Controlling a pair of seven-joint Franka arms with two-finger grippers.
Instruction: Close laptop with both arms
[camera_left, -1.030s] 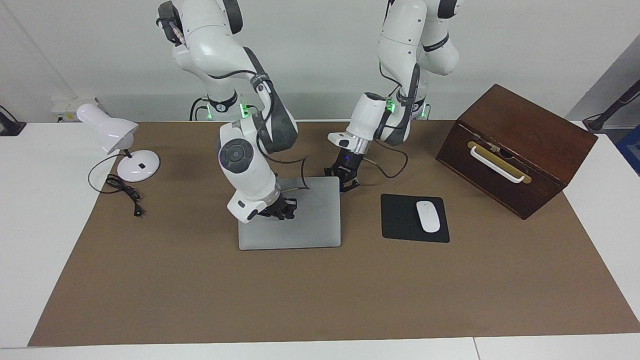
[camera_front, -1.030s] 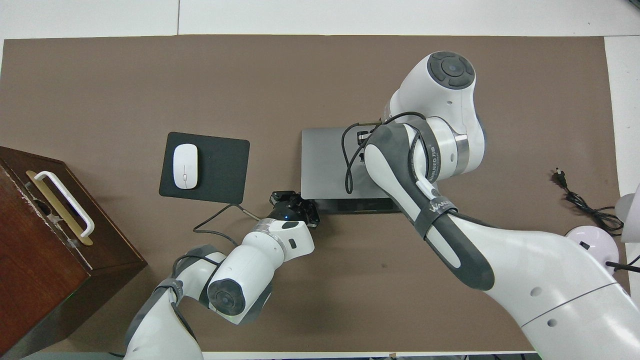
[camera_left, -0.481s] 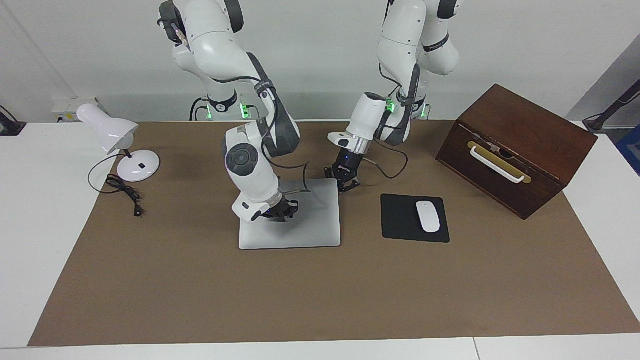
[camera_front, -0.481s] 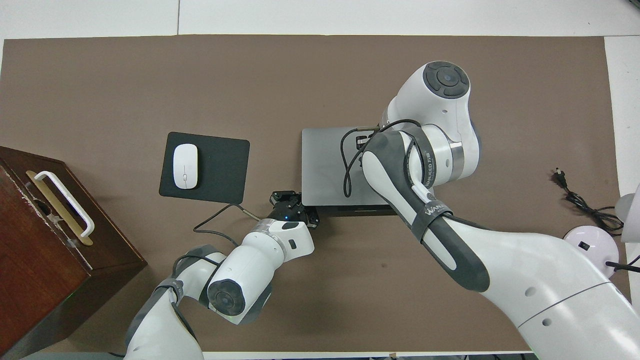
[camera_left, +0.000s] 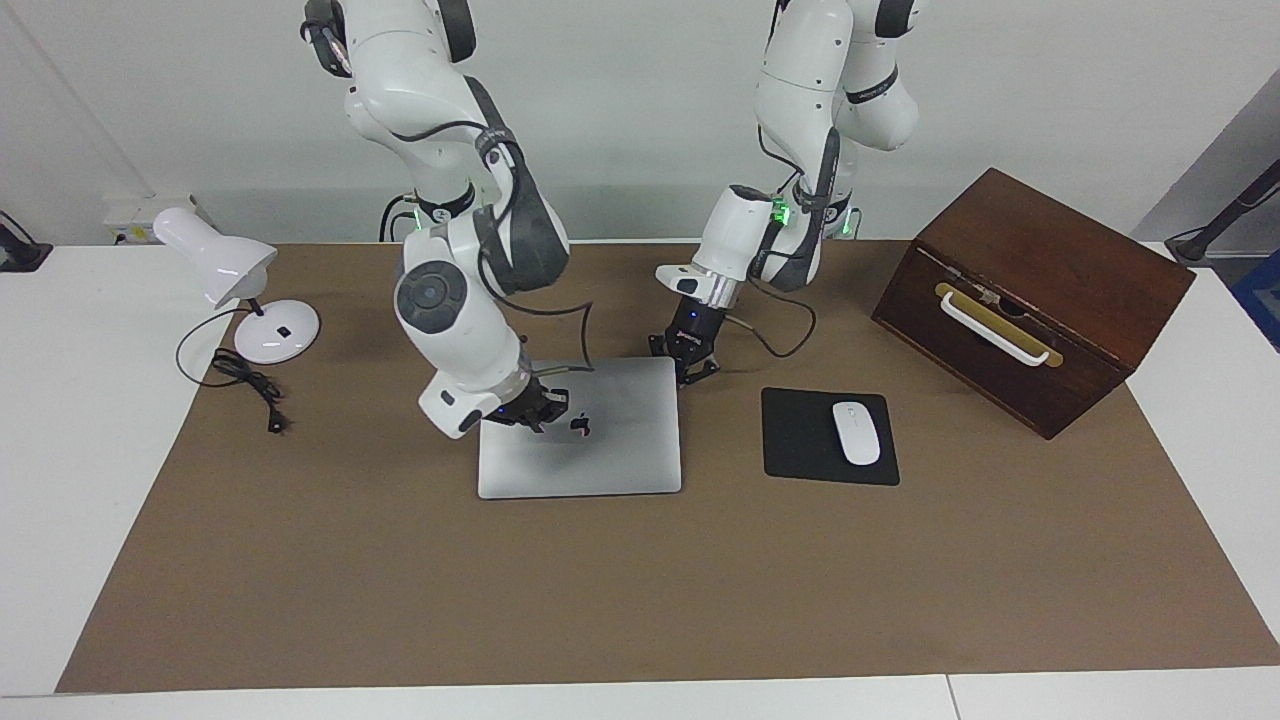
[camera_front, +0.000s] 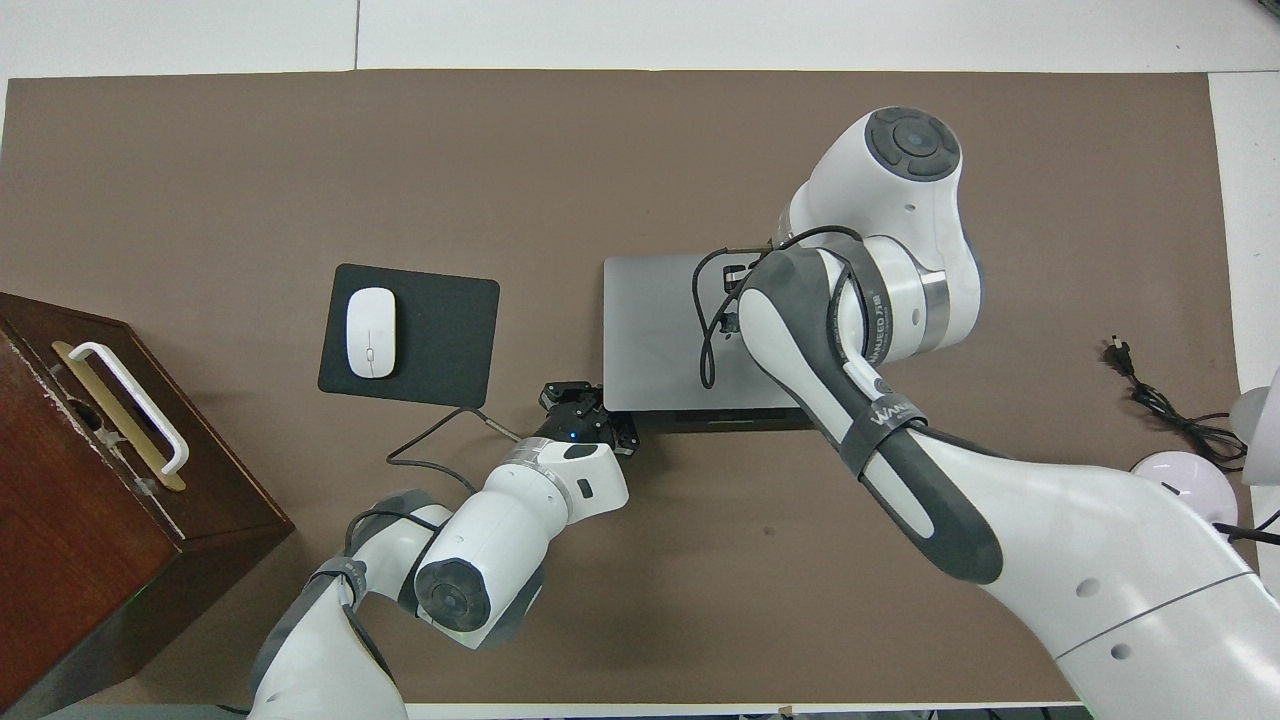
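Counting: one laptop (camera_left: 600, 440) | one mouse (camera_left: 856, 432) | two grippers, closed

White arms (camera_left: 455, 320) w/ grey bands, blk cables

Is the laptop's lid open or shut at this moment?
Shut, or nearly so. The laptop lies flat with its logo facing up, no screen or keys showing. A thin dark strip shows along its robot-side edge in the overhead view.

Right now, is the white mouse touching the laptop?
Apart. The facing view shows the white mouse lying on the black mouse pad, with bare brown mat between that pad and the laptop.
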